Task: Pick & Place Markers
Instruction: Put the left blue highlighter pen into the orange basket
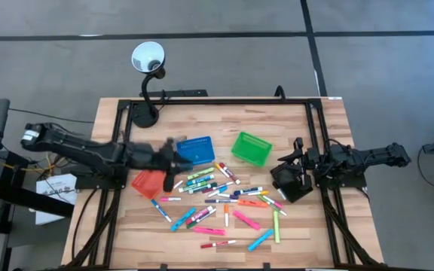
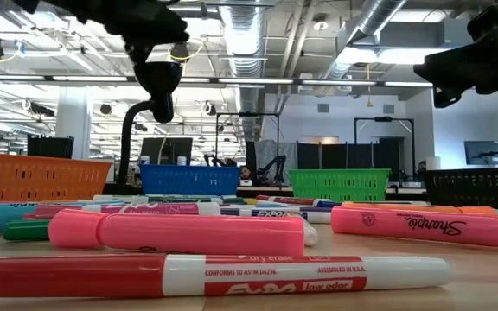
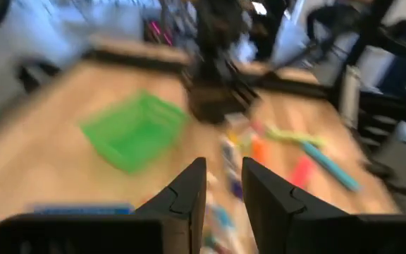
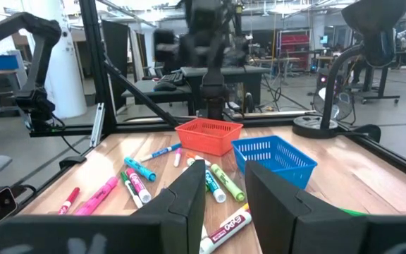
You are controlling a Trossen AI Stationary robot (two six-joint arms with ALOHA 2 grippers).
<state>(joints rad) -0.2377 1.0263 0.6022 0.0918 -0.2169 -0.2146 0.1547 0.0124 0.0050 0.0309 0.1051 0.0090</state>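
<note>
Markers: light, slick, best pinched across the barrel

Markers [image 1: 217,197] lay scattered over the middle of the bench [image 1: 126,241], a loose spread of white-barrelled pens with coloured caps among all-pink, green, blue and orange ones, many touching or crossing one another. They looked light and stiff, with smooth round plastic barrels that would probably roll at a nudge and slip if squeezed near a tapered cap. Judged from that, the safest hold was across the barrel at mid-length, fingers square to the pen's axis, on a marker lying apart from its neighbours; the pink one [image 1: 246,220] and the blue one [image 1: 260,240] at the near edge of the pile seemed easier picks than those crowded in the centre.

Behind the pile stood the blue basket [image 1: 195,149] and the green basket [image 1: 250,148], with the orange basket [image 1: 148,183] to the left.

Left end effector [image 1: 173,179] hung just over the left fringe of the markers, beside the orange basket; its fingers [image 3: 189,194] stood slightly apart with nothing between them, though that view was blurred, so this is a cautious reading. Right end effector [image 1: 286,181] waited at the right edge of the bench, near the black basket [image 2: 474,186], its fingers [image 4: 189,194] likewise a little apart and empty.
</note>
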